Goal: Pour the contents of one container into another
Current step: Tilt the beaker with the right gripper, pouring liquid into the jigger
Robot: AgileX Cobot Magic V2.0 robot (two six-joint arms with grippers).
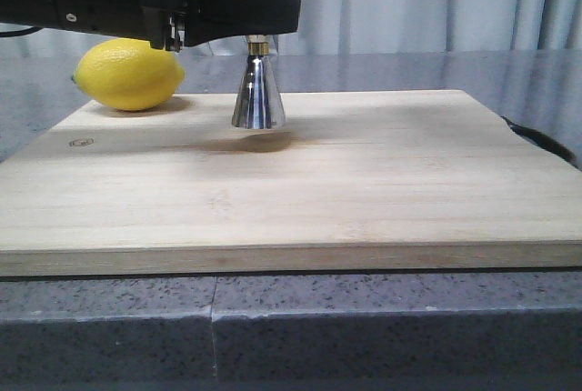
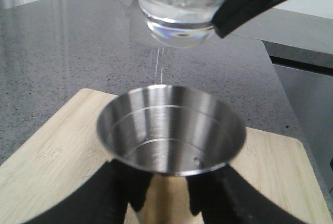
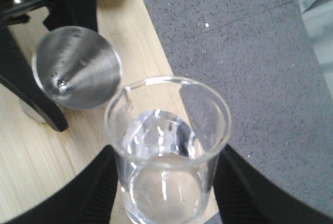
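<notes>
The right tool, clamped on the small clear glass beaker, holds it upright just beside the shiny steel hourglass jigger, which the left tool steadies on the pale wooden board.

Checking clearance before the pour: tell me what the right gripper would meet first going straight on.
Likely the board or table: the right gripper, clamped on the beaker, points past the jigger. Depth between them is unclear.

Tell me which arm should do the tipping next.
Right. Its claw holds the beaker of clear liquid beside and above the jigger, which the left claw grips on the board.
</notes>
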